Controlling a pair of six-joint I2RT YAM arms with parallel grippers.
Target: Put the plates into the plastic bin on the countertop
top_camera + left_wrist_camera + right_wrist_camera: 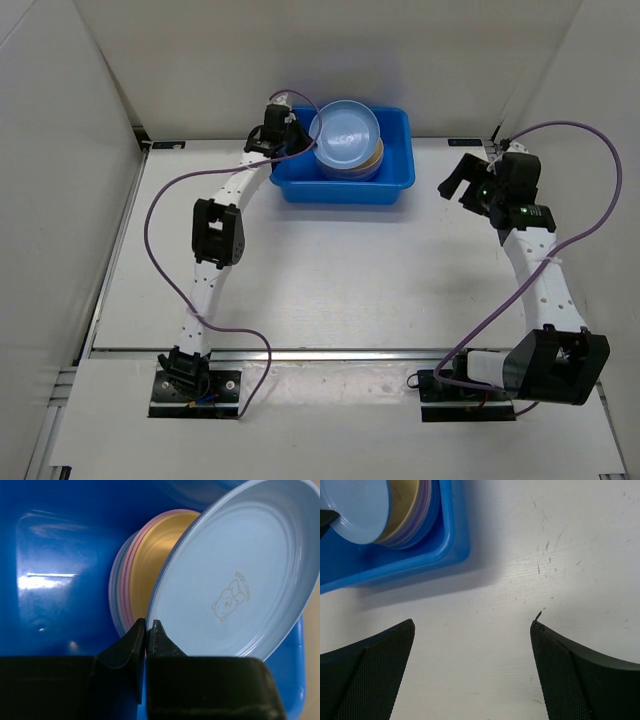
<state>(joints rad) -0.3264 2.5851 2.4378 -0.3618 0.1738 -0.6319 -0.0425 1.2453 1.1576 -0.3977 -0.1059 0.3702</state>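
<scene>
The bright blue plastic bin point(395, 180) stands at the back of the white countertop point(330, 280). Inside it lies a stack of plates point(366, 166), pink, purple and orange-yellow point(150, 555). My left gripper point(296, 138) is shut on the rim of a light blue plate point(345, 134) and holds it tilted just above the stack; the plate point(235, 575) shows a small bear mark, and my left gripper point(146, 625) pinches its edge. My right gripper point(458, 178) is open and empty, right of the bin, above bare countertop point(472, 625). The bin point(445, 555) and stack show at the right wrist view's upper left.
White walls enclose the countertop on the left, back and right. Purple cables loop from both arms over the table. A metal rail point(330, 352) runs along the near edge in front of the arm bases.
</scene>
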